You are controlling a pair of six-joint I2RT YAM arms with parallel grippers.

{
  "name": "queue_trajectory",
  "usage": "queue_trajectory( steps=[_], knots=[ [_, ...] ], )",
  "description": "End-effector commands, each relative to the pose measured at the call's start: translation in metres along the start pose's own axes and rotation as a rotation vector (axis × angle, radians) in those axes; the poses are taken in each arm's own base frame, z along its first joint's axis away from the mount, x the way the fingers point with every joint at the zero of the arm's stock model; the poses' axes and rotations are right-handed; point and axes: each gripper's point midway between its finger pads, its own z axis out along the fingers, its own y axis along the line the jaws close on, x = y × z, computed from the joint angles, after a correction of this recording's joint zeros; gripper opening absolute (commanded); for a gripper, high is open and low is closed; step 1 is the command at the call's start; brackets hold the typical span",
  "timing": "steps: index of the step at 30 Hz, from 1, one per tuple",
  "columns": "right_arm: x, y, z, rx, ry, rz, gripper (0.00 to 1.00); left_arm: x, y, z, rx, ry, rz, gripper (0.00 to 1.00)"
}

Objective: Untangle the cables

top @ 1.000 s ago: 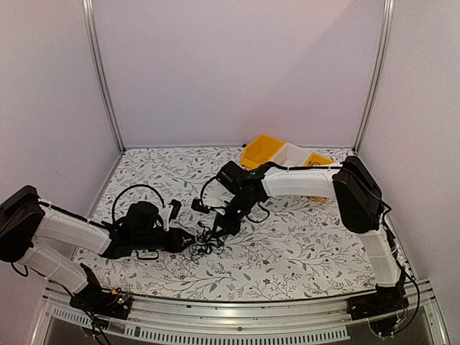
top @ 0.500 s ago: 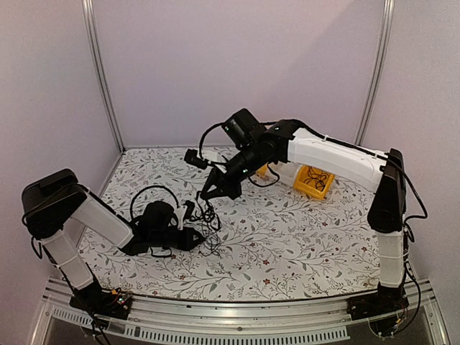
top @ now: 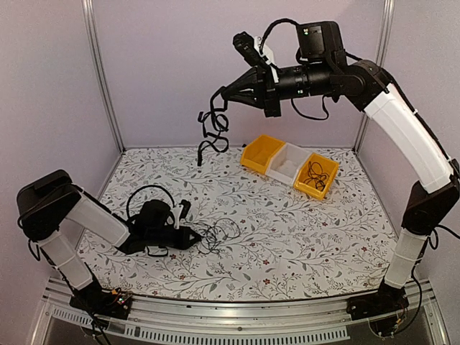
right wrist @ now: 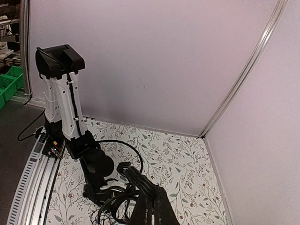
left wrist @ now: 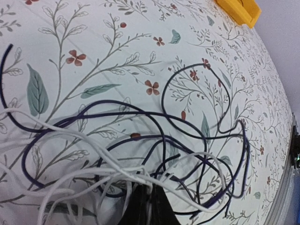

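Observation:
My right gripper [top: 224, 93] is raised high near the back wall, shut on one of the cables [top: 210, 129], a black bundle that dangles free in the air. In the right wrist view the same bundle [right wrist: 136, 178] sticks out from my shut gripper [right wrist: 152, 206]. A loose clump of thin cables [top: 218, 233] lies on the floral table. My left gripper [top: 194, 238] rests low at its left edge. In the left wrist view its shut tips [left wrist: 150, 208] pinch strands of that clump [left wrist: 197, 140], dark loops crossed by pale ones.
Three small bins stand at the back right: yellow [top: 260, 152], white [top: 287, 162], and yellow [top: 325, 167] with a small black cable [top: 313, 174] inside. A thick black arm cable [top: 147, 190] arcs over the left wrist. A metal rail [top: 215, 323] runs along the near edge.
My right arm has swung up and back from the table, lifting one cable bundle out of the clump. My left gripper has shut on the clump and stayed low.

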Motion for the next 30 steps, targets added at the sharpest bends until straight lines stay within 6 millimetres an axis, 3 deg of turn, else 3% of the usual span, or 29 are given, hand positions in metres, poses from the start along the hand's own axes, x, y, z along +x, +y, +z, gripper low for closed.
queue_trajectory(
  steps=[1, 5, 10, 14, 19, 25, 30],
  knots=[
    [-0.001, -0.014, -0.016, 0.043, -0.006, -0.008, 0.00, 0.020, 0.030, -0.013, -0.132, 0.059, -0.021, 0.00],
    [0.035, -0.022, -0.010, 0.062, 0.055, 0.043, 0.00, 0.009, 0.027, -0.022, -0.144, 0.025, -0.014, 0.01],
    [0.092, -0.028, -0.011, 0.085, 0.139, 0.121, 0.00, -0.014, 0.020, -0.039, -0.166, -0.042, 0.004, 0.20],
    [0.134, -0.039, -0.024, 0.138, 0.199, 0.177, 0.00, -0.034, 0.011, -0.055, -0.169, -0.104, 0.031, 0.30],
    [0.191, -0.067, -0.063, 0.242, 0.287, 0.266, 0.00, -0.056, 0.004, -0.073, -0.194, -0.174, 0.063, 0.35],
    [0.246, -0.104, -0.114, 0.381, 0.370, 0.377, 0.00, -0.078, -0.002, -0.087, -0.208, -0.249, 0.095, 0.38],
    [0.277, -0.111, -0.135, 0.402, 0.407, 0.453, 0.00, -0.102, -0.038, -0.091, -0.076, -0.324, 0.176, 0.40]
  ],
)
